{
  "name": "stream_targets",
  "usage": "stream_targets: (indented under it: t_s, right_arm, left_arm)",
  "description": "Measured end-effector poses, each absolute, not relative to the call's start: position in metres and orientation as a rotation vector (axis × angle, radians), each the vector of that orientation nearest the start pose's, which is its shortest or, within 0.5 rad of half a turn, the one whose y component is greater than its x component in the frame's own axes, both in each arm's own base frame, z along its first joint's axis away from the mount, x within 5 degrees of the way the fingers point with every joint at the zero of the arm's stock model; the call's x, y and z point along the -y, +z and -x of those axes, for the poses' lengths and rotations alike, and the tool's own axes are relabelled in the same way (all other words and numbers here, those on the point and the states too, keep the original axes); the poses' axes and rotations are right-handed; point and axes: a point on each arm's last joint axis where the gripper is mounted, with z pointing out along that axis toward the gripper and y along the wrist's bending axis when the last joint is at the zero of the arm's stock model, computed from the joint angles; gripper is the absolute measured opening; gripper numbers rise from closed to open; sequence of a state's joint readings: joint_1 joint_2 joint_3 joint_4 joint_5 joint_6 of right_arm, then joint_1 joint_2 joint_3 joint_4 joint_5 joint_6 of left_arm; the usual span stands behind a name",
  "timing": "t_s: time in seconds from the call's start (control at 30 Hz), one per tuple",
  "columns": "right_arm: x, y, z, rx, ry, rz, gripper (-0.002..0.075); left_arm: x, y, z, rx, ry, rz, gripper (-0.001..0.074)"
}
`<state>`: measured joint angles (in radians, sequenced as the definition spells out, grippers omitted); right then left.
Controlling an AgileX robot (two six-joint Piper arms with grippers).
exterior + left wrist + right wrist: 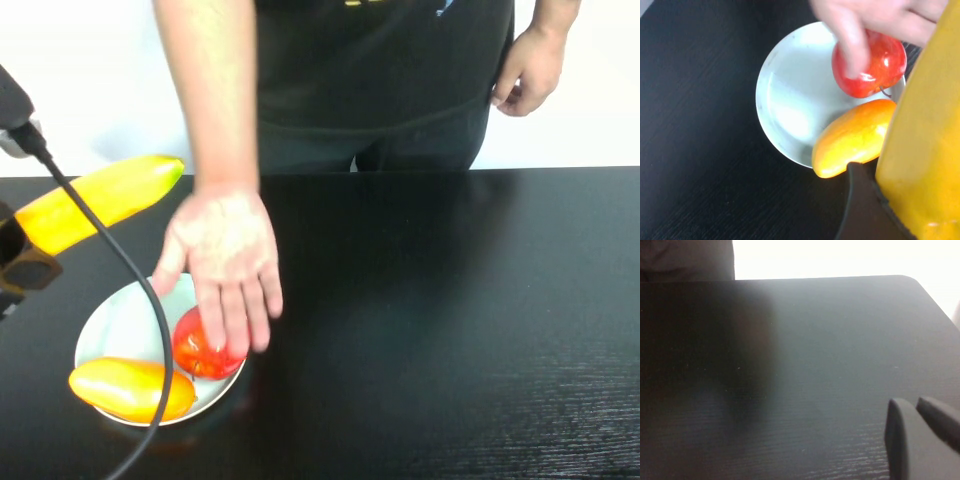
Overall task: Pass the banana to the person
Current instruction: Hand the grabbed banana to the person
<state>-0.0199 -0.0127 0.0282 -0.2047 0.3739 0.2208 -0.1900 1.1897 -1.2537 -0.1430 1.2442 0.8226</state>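
Yellow banana (100, 200) in left tool (25, 262) — right tool (920, 437) shut, low over black table (450, 300).

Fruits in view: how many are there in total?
3: the banana held up in the left gripper, the apple and the yellow-orange fruit on the white plate. Right gripper: parked.

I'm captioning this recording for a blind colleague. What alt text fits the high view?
The left gripper, at the table's left edge, holds the banana raised toward the person, whose open hand hovers palm-up over a white plate with a red apple and an orange-yellow fruit. The right gripper is out of this view.
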Motion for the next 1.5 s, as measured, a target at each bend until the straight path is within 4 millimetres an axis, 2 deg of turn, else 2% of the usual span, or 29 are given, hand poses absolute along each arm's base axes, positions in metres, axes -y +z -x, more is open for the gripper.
stream_targets:
  t_s: [0.6, 0.77, 0.87, 1.1, 1.27, 1.4, 1.5]
  right_arm:
    - [0.008, 0.171, -0.052, -1.863, -0.063, -0.098, -0.0011]
    - [0.008, 0.171, -0.052, -1.863, -0.063, -0.098, -0.0011]
    - [0.008, 0.171, -0.052, -1.863, -0.063, -0.098, -0.0011]
    - [0.008, 0.171, -0.052, -1.863, -0.063, -0.098, -0.0011]
    - [0.008, 0.171, -0.052, -1.863, -0.063, -0.098, -0.0011]
    - [0.008, 0.171, -0.052, -1.863, -0.063, -0.098, -0.0011]
    - [0.008, 0.171, -0.052, -1.863, -0.063, -0.098, -0.0011]
  left_arm:
    - [0.055, 0.372, -0.219, -2.343, 0.005, -1.293, 0.0309]
    - [0.058, 0.366, -0.225, -2.321, 0.009, -1.384, 0.0309]
    - [0.073, 0.360, -0.242, -2.304, 0.010, -1.483, 0.0309]
    - [0.134, 0.351, -0.290, -2.219, 0.088, -1.679, 0.0309]
    - [0.174, 0.326, -0.315, -2.196, 0.079, -1.791, 0.0309]
    - [0.190, 0.301, -0.326, -2.230, 0.068, -1.844, 0.0309]
    - [0.192, 0.293, -0.331, -2.264, 0.074, -1.823, 0.0309]
